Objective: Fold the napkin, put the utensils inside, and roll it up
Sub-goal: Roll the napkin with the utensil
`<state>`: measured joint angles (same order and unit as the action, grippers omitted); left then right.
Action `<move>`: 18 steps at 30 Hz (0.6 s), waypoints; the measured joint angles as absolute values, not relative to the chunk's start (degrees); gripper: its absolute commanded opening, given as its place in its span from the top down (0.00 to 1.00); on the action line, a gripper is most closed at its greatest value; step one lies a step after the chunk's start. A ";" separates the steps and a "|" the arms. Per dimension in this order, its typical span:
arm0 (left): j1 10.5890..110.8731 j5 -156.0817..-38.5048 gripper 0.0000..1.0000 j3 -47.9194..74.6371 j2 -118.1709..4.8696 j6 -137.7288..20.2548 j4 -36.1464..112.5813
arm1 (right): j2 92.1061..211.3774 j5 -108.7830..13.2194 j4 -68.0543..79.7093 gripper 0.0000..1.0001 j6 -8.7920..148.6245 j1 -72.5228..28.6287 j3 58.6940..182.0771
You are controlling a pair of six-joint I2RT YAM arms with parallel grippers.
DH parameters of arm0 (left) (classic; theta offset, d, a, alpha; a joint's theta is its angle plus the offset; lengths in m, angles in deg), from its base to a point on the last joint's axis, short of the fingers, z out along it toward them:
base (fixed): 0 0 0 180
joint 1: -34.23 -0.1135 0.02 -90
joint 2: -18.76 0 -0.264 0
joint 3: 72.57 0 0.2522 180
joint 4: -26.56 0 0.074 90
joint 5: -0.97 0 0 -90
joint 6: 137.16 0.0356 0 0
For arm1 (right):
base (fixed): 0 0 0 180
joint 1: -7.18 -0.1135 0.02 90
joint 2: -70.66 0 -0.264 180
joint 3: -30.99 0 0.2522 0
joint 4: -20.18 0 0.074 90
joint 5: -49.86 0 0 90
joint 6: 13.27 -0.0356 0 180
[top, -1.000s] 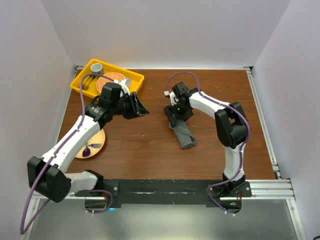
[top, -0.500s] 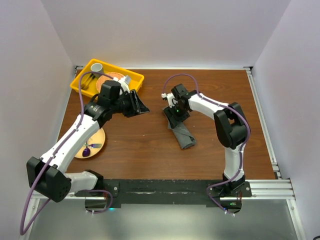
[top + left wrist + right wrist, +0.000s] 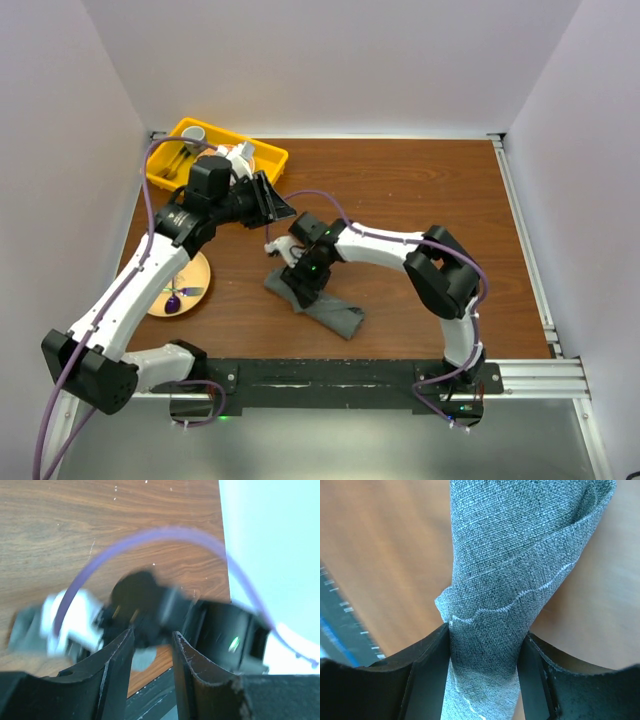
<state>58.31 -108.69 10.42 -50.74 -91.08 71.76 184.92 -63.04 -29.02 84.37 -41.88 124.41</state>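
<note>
The right arm has swung the rolled napkin (image 3: 335,313) from mid-bench (image 3: 420,200) leftward and nearer, and its jaws have closed round the bundle's middle. The left jaws hang narrowly parted and empty beside the yellow tray (image 3: 265,150). The roll looks finished, so this is probably final repositioning.

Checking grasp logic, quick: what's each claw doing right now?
Left claw: open, holding nothing.
Right claw: closed on the napkin.
</note>
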 measured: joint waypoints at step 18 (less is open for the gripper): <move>58.31 -108.30 0.58 10.25 -46.15 -91.54 72.86 | 184.85 -57.03 -30.05 0.19 83.82 -56.89 125.39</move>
<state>58.31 -108.30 10.25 -46.15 -91.54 72.86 184.85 -57.03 -30.05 83.82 -56.89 125.39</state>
